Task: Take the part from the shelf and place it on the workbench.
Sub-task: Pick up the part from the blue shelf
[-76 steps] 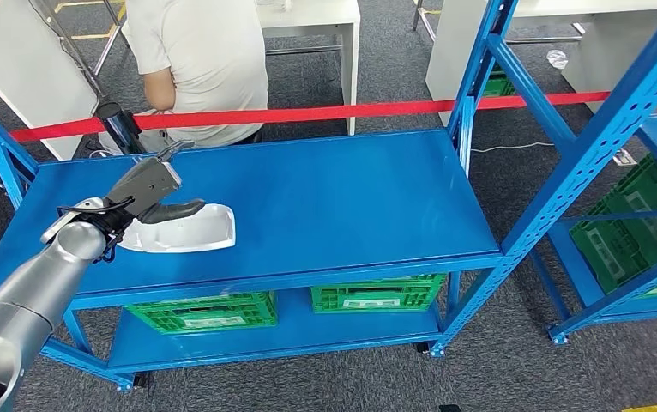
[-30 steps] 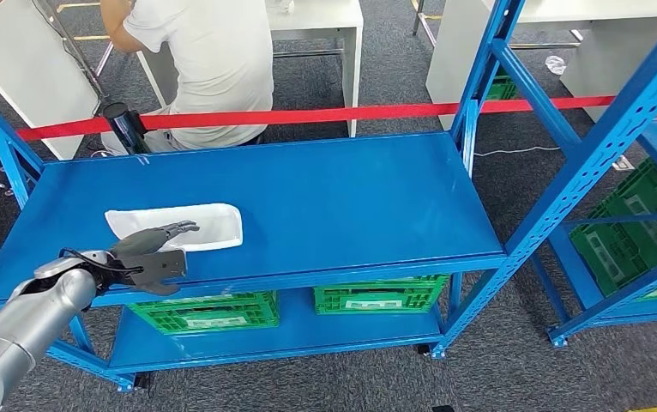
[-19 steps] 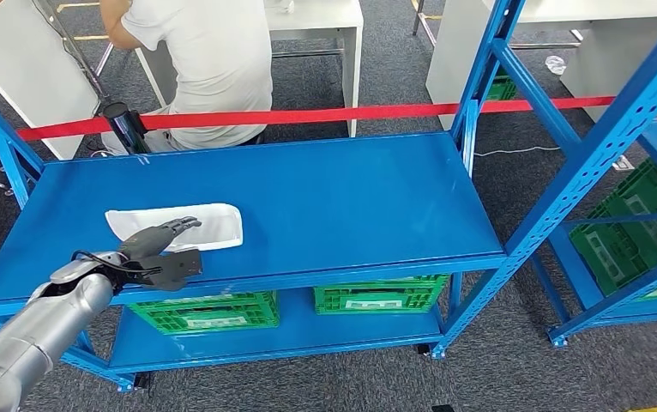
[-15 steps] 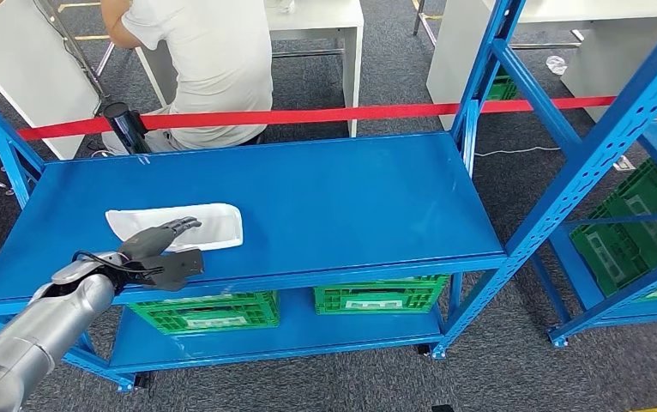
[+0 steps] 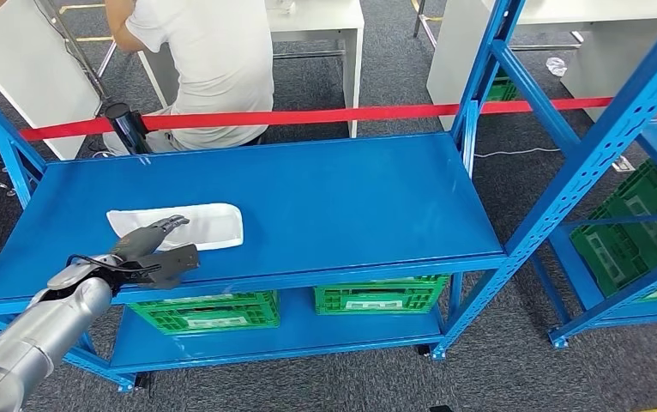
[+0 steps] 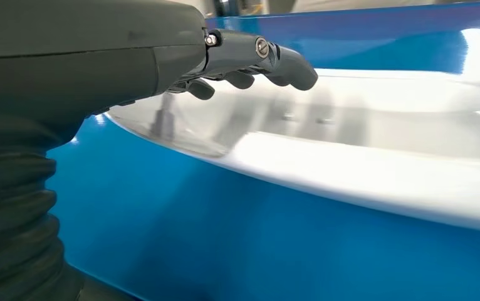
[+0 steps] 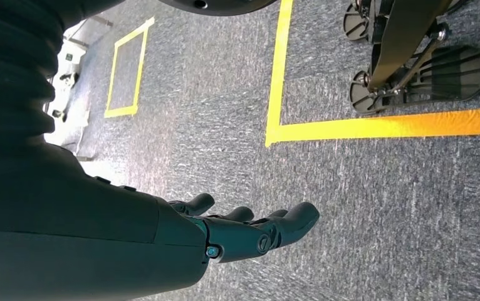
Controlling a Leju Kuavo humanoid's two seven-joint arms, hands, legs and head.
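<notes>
Fingers [image 6: 275, 59] of left hand [image 5: 155, 253] apart, extended, holding nothing; tips over near rim of part [image 5: 196, 225]. Part: white, shallow, lies flat on shelf [image 5: 334, 197], left side, near front edge. Right hand [image 7: 244, 235] hangs over floor, fingers apart, holding nothing. Judged step: approach to grasp. Next move calls for closing left hand on part and lifting it.
</notes>
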